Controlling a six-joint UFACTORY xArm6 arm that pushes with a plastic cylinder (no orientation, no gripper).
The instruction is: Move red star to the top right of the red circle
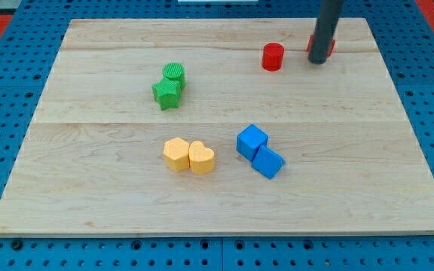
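Observation:
The red circle stands near the view's top, right of centre. The red star lies to its right and slightly higher, mostly hidden behind my rod; only red slivers show at the rod's sides. My tip rests on the board just in front of the star, right of the red circle with a gap between them.
A green circle touches a green star at the view's left of centre. A yellow hexagon-like block and a yellow heart touch below the middle. Two blue blocks touch to their right. The wooden board lies on blue pegboard.

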